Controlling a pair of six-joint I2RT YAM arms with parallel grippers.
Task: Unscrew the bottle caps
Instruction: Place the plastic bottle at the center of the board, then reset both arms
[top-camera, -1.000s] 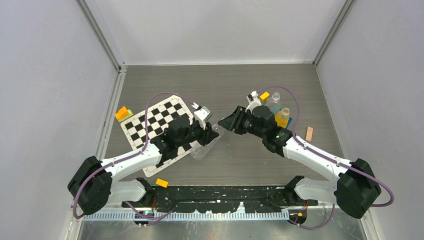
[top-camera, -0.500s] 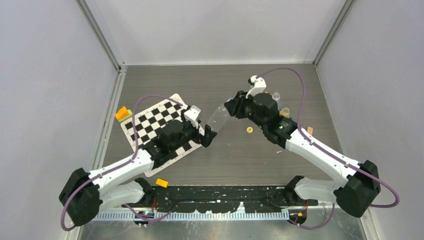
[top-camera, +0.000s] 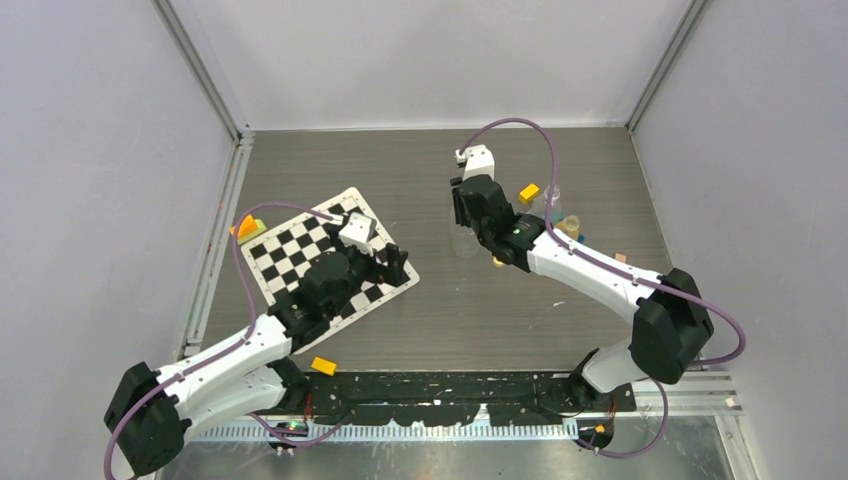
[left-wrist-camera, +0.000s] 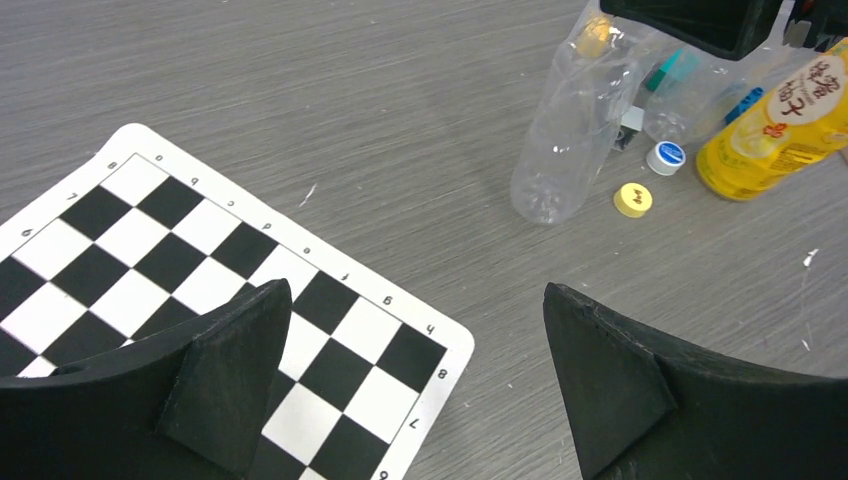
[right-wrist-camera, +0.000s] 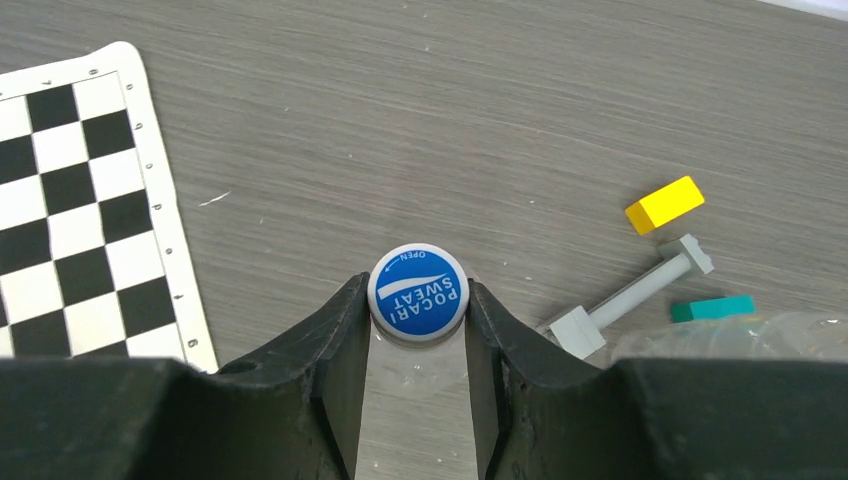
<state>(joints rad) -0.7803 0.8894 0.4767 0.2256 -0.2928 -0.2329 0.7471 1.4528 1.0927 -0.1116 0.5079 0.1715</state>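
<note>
My right gripper (right-wrist-camera: 417, 300) is shut on the blue-and-white bottle cap (right-wrist-camera: 417, 292) of a clear crinkled bottle (left-wrist-camera: 570, 130). That bottle stands slightly tilted under it, base at the table, right of centre (top-camera: 463, 240). My left gripper (left-wrist-camera: 415, 295) is open and holds nothing, high over the checkerboard's right corner (top-camera: 390, 265), well apart from the bottle. A loose yellow cap (left-wrist-camera: 633, 199) and a white-blue cap (left-wrist-camera: 665, 157) lie by the bottle's base. The yellow-orange bottle (left-wrist-camera: 780, 120) lies just beyond them. Another clear bottle (top-camera: 551, 200) stands further right.
A checkerboard mat (top-camera: 300, 262) lies left of centre. By the bottles are a yellow block (right-wrist-camera: 664, 203), a grey T-shaped piece (right-wrist-camera: 630, 295) and a teal block (right-wrist-camera: 712, 308). An orange block (top-camera: 244, 226) sits by the left wall, a yellow one (top-camera: 323, 366) near the arm bases.
My left gripper opened, let go of the clear bottle and drew back over the checkerboard. The right arm swung left and back, carrying the bottle by its cap to upright.
</note>
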